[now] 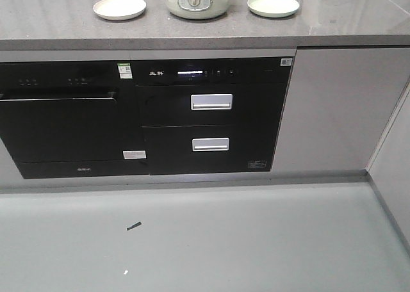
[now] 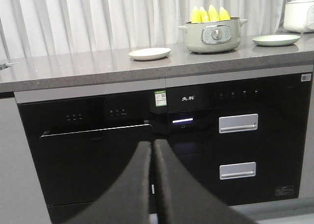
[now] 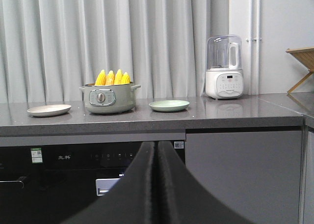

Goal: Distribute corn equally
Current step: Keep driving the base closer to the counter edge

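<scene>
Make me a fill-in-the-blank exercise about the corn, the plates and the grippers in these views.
The corn stands upright in the pot, ____ cobs in all.
The pot sits between the cream plate and the green plate, and both plates are ____.
The left gripper and the right gripper each have their jaws ____.
Missing words: four; empty; shut.
</scene>
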Available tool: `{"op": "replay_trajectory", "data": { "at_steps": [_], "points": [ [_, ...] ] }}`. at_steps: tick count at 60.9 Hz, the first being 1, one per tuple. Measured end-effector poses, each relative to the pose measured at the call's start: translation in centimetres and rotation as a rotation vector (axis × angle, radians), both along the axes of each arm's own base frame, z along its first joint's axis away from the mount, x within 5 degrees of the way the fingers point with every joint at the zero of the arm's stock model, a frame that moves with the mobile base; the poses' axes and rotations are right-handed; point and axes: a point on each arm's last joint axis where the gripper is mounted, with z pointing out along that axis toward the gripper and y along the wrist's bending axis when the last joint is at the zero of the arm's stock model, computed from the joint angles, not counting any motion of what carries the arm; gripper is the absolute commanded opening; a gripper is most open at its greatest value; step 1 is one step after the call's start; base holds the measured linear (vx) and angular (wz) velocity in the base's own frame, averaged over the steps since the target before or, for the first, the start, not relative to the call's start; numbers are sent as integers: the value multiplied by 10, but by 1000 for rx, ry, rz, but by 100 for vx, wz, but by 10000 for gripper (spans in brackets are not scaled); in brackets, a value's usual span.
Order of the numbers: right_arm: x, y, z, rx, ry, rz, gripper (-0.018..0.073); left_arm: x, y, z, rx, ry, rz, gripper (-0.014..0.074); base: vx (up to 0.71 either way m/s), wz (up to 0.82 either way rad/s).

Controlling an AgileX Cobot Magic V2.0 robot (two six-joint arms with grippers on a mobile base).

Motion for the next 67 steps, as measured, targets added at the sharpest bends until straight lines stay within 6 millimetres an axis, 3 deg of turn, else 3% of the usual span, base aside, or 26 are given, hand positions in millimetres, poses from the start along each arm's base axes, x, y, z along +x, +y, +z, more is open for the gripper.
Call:
{"op": "replay_trajectory", "data": {
  "at_steps": [67],
  "points": [
    [0,0,0,0,0,0,-1,0,0,0,0,0,0,-7,6,-1]
  ]
}}
